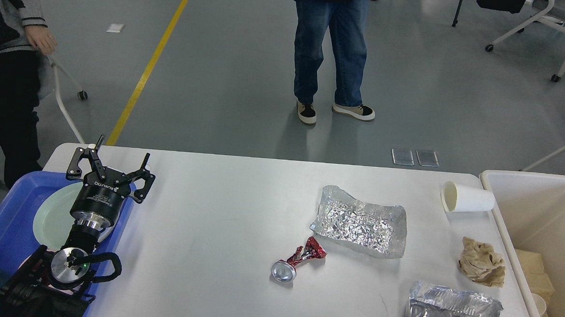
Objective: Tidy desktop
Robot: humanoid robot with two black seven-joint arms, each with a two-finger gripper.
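Head view: my right gripper is out of frame. My left gripper (111, 165) has its fingers spread, holding nothing, above a blue tray (3, 221) cut off at the edge. The desktop (211, 232) stretches to its right. On it, well apart from my fingers: two foil pieces, the nearer (360, 221) cropped, the other (453, 315) whole; one tipped paper cup (466, 197); one crushed can (299, 261); one crumpled brown paper (482, 268).

One arm in view, gripper spread

The left arm rises from the lower-left corner, its silver wrist joint leading to a black cylindrical body; the left gripper (112, 165) points away, both fingers splayed wide with nothing between them. The right arm lies outside the view.
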